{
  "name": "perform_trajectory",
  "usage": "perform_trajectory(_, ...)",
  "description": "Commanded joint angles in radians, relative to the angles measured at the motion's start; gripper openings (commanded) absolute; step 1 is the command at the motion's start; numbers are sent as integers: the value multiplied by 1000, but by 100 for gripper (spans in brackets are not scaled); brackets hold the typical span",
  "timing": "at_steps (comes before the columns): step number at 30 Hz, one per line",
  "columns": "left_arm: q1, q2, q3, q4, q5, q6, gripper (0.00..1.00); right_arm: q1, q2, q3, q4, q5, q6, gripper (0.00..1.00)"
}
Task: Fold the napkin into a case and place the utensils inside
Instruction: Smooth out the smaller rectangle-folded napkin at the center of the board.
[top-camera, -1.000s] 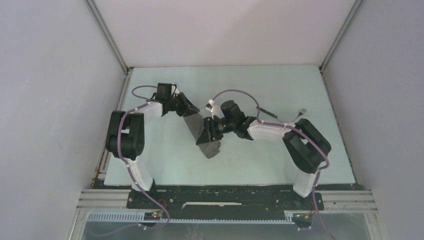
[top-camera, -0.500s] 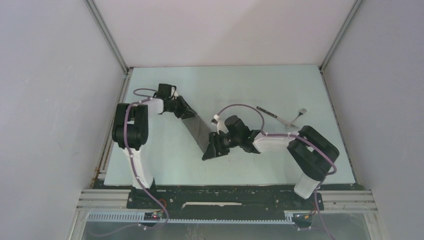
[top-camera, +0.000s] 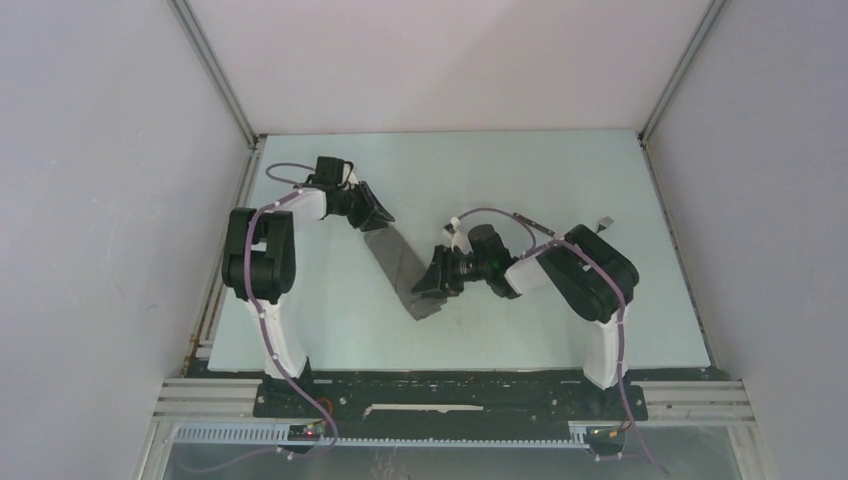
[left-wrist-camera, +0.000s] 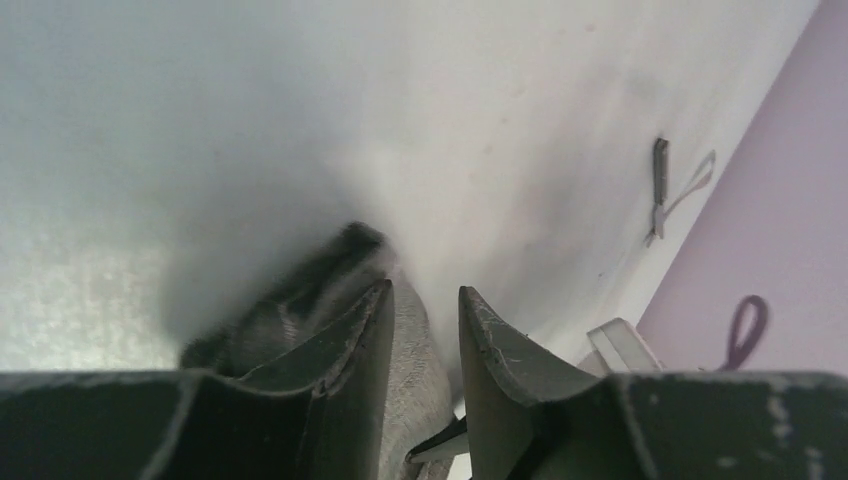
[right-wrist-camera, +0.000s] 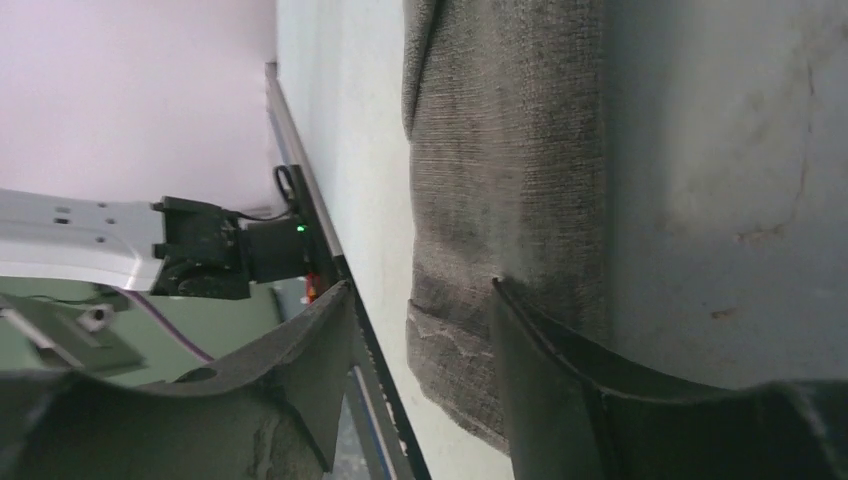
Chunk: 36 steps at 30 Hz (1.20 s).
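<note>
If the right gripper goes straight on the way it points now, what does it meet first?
Most likely the folded napkin: the right gripper points across it, with its jaws open over the near end. Whether the jaws already touch it, I cannot tell.

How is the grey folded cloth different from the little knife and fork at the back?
The grey woven cloth is one broad folded strip; the dark-handled knife and pale fork are two thin little pieces. The cloth has the left gripper and right gripper at its ends; the knife and fork lie alone, far right. All lie flat on the pale table.
</note>
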Motion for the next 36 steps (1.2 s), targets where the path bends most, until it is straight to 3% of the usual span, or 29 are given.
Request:
perform_trajectory(1,13,73,-9,-6,-41,2,38,6,95,-114,253,-28,117,61)
perform_trajectory(6,14,32,8,-43,-73,42,39,-13,-24,-130,133,-16,55,61)
perform_trajectory(10,11,-58,49,-98,-62,81,42,23,-202,-20,-208,64,-107,63)
perform_trajectory(12,11,-89,53,-97,-41,76,43,54,-231,26,-273,83,-133,64)
perform_trajectory(20,18,-19,-62,-41,-99,24,43,123,-35,-21,22,43,10,63)
perform_trajectory(23,17,22,-67,-67,-125,42,43,120,22,-46,17,53,-7,62)
perform_trajectory(28,14,-138,-62,-113,-176,81,45,135,-97,-43,-256,145,-155,62)
perform_trajectory(33,13,-384,-21,-227,-208,179,48,228,-309,72,-665,302,-303,65)
perform_trajectory(36,12,-448,13,-286,-177,244,53,296,-296,130,-710,323,-275,66)
